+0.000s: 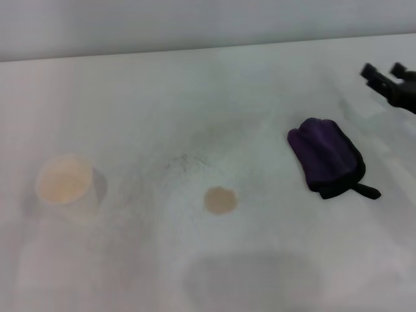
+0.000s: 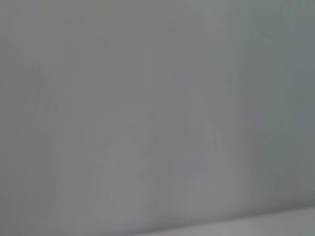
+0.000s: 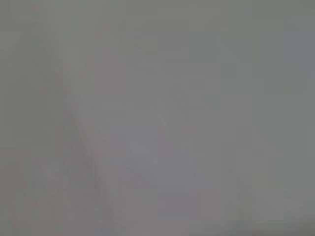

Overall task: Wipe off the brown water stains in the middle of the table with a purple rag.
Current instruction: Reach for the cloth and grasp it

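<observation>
Right gripper open and empty above far right of counter; purple rag lying nearby, brown stain mid-counter, paper cup at left.

Head view steeply down over table; both wrist views blank.

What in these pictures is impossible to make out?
- Left gripper: in no view.
- Right gripper: head view's right edge cuts off its arm; fingers look parted.
- Both wrist views: blank grey blur, nothing recognisable.
- Under the purple rag: the table beneath is hidden.
- Paper cup: contents too blurred.
</observation>
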Robot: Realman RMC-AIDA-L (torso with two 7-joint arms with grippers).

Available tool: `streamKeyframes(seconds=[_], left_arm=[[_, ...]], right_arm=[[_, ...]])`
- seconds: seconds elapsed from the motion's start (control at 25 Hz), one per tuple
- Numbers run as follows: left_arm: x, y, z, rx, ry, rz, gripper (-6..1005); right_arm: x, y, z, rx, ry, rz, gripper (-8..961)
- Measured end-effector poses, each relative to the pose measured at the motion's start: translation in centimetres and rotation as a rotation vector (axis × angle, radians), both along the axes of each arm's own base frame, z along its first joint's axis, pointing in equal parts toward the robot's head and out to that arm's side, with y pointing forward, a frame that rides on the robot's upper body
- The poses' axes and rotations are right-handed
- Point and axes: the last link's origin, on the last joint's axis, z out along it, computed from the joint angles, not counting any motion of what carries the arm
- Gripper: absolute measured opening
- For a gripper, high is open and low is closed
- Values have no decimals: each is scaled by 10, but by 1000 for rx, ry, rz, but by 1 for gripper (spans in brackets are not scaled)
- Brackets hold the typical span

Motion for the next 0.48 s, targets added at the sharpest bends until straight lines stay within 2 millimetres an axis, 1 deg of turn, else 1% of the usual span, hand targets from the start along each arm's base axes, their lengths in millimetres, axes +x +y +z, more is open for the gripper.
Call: streamKeyframes(seconds=[0.12,0.24,0.36,0.48], left_arm=[[-6,7,16,23,-35,-2,883],[-10,15,29,25,-45,-12,882],[-10,21,36,26,-27,-24,882],[-8,27,40,30,-8,-42,882]], right_arm=[[-11,20,2,-128,22,-39,867],[-27,35,4,-228,-11,-54,865],[-42,46,11,-314,-57,-78,863],[-59,56,20,-405,-138,-135,862]])
